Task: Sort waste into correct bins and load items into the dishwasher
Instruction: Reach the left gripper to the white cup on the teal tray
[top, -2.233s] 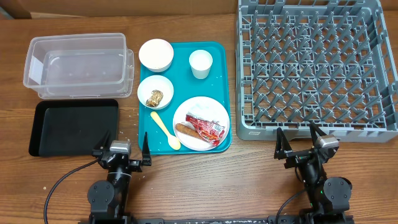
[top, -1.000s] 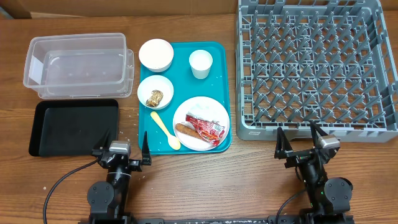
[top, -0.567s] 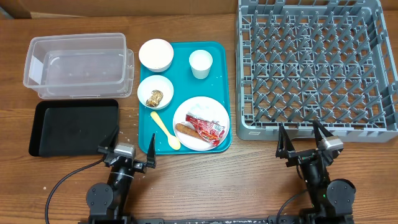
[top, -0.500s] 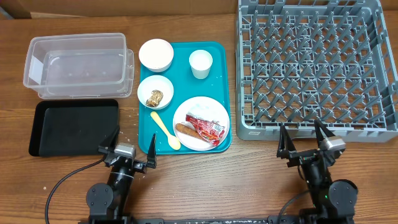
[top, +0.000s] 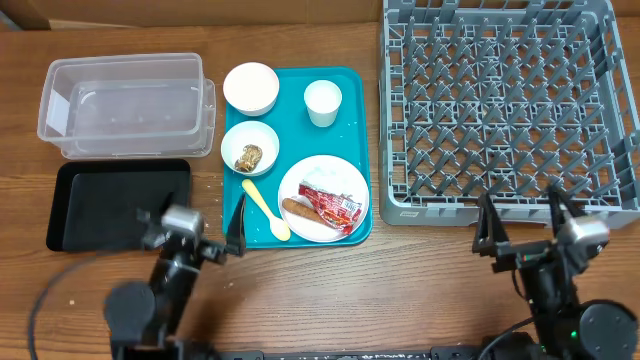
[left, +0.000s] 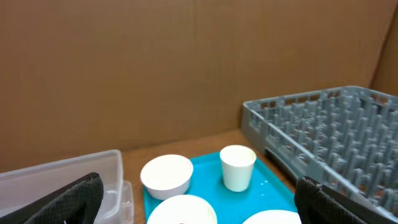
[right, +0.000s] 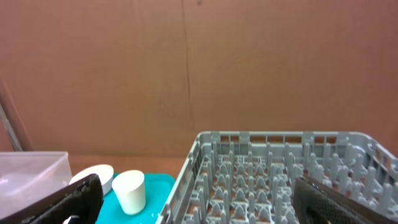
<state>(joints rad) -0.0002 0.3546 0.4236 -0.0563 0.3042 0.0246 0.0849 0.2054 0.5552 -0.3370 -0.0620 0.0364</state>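
Middle of the overhead frame: teal tray (top: 300, 130) carrying a white bowl (top: 250, 88) at its upper left, a small cup (top: 323, 102) at its upper right, a second bowl (top: 262, 135) with a brown lump (top: 249, 157) inside, a yellow spoon (top: 265, 210) just below, and a plate (top: 330, 172) at lower right bearing a sausage (top: 298, 211) beside a red-and-white wrapper (top: 330, 205). Left of it: clear tub (top: 60, 110) above, black tray (top: 110, 205) below. Filling the upper right: grey dish rack (top: 420, 205). Left jaws released, spread wide, grasping nothing, over the black tray's lower right corner, one finger near the spoon. Right jaws likewise released, fingertips over the rack's front wall. Wooden bench (top: 400, 290) underneath; brown cardboard wall (left: 155, 62) behind
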